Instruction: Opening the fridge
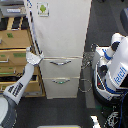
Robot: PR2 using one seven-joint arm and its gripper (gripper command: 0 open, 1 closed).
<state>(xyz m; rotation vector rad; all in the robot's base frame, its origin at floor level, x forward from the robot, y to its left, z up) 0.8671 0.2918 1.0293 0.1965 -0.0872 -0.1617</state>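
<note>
Fridge (62,35) door shut; gripper (34,58) at its left edge, opening unclear.

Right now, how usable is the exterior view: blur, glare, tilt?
Exterior view: low-res and soft; fridge leans, verticals skewed by the high angle; even light, no strong glare on its white door; gripper at the door's left edge is blurred, jaw state unreadable.

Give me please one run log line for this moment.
fridge: upper door closed | tool: at door's left edge, grip state unclear | drawers: shut
</note>
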